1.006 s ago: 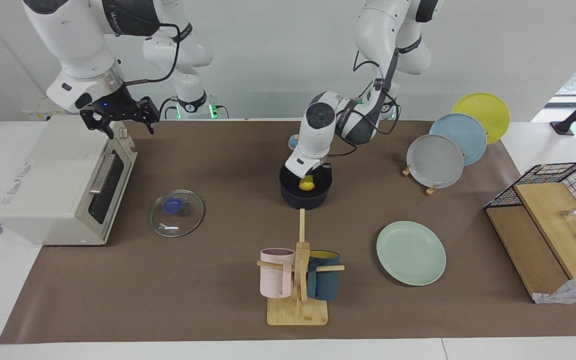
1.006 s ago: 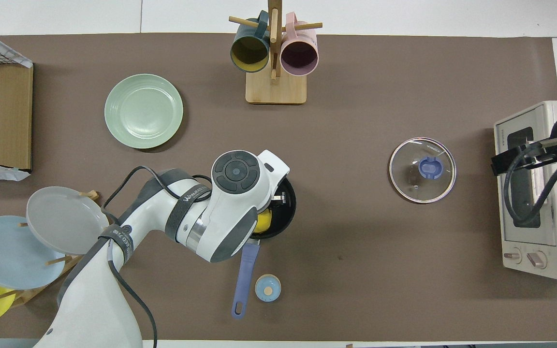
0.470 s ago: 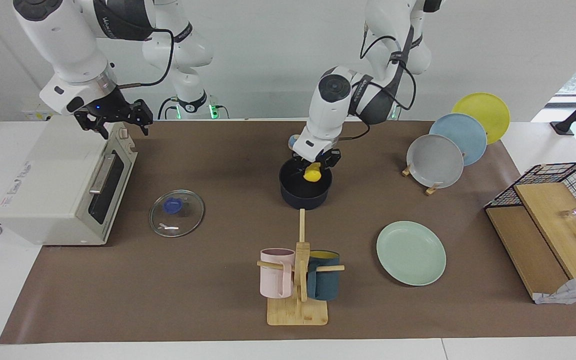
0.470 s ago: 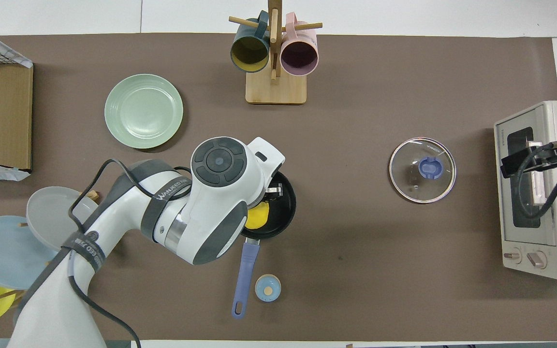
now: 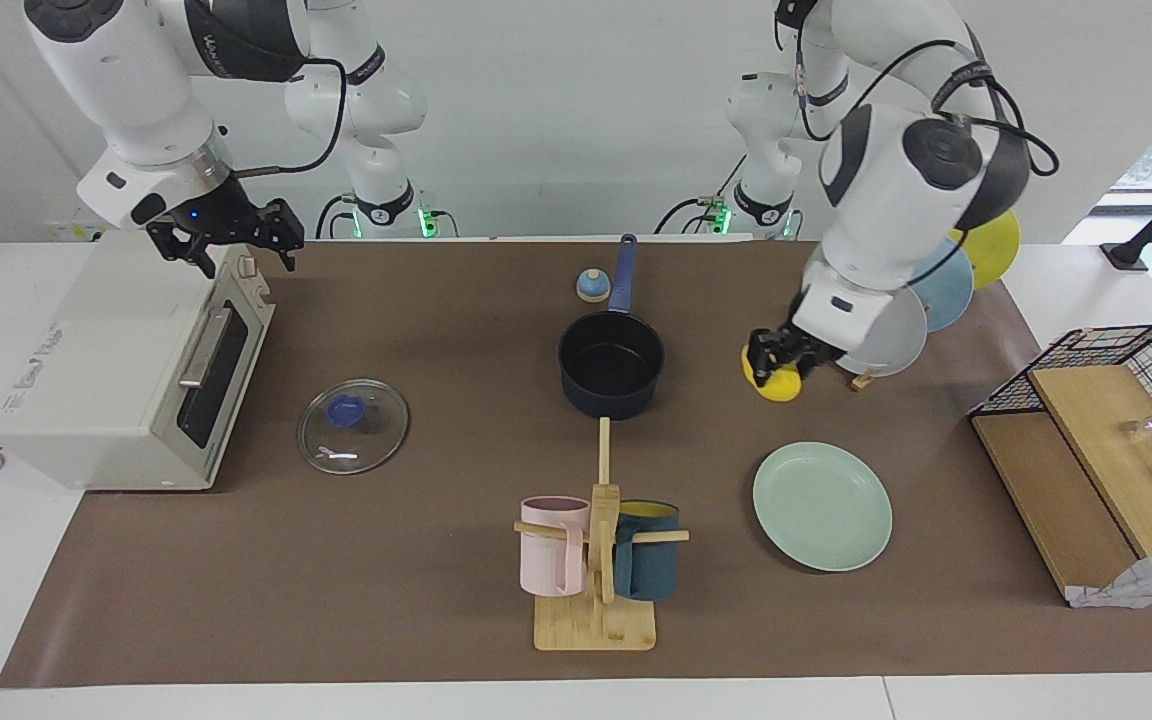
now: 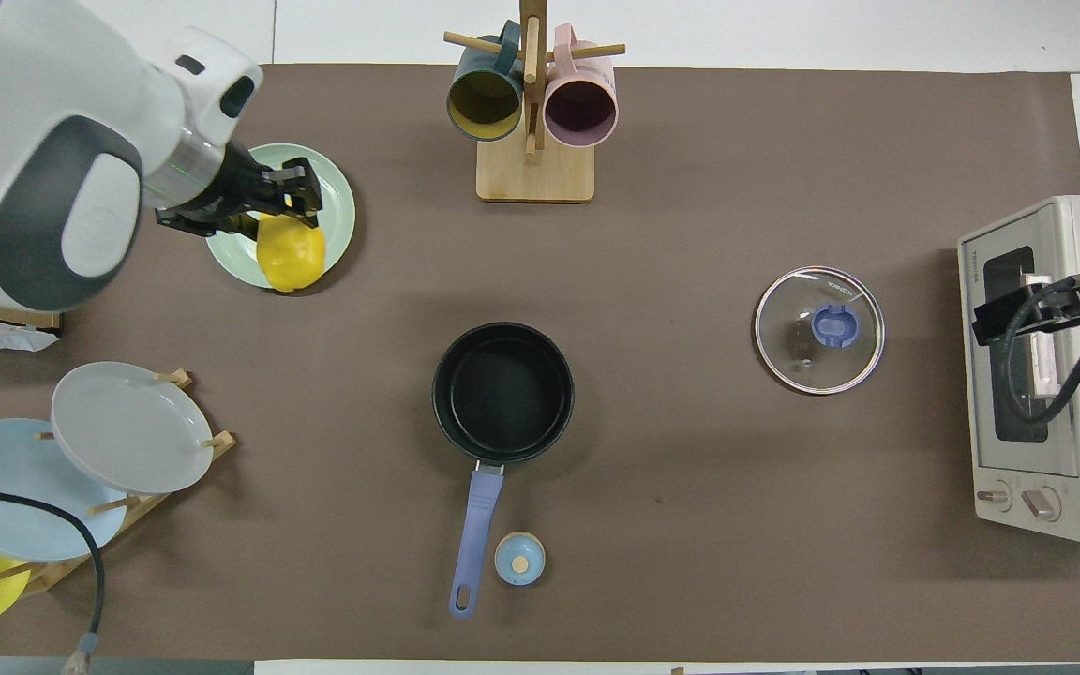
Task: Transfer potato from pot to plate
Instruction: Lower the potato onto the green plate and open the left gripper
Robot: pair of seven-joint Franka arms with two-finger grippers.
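The potato (image 5: 776, 383) hangs in the air, clamped in the left pincer (image 5: 774, 362), out of the pot (image 5: 611, 365) and not yet on the plate (image 5: 822, 506). In the facing view it is over bare desk (image 5: 436, 330) between pot and plate, raised clear of the surface. From overhead it seems to cover the plate's rim, but that is the height of the carry, not contact. It is held high, I judge, so it clears the pot wall and can be brought down onto the plate from above.

The potato is a small, smooth, glossy, bright yellow egg shape. The dark fingers grip its upper part and most of the body shows below them. It looks hard and slick, so it may roll once released.

The pot stands empty at mid-desk, black inside, its blue handle pointing toward the robots. The plate lies flat and bare, farther from the robots than the pot and toward the left arm's end.

The right pincer (image 5: 226, 236) waits over the toaster oven (image 5: 126, 350) at the right arm's end, fingers apart and holding nothing. A glass lid (image 5: 353, 425) lies flat near the oven, well apart from the pot.
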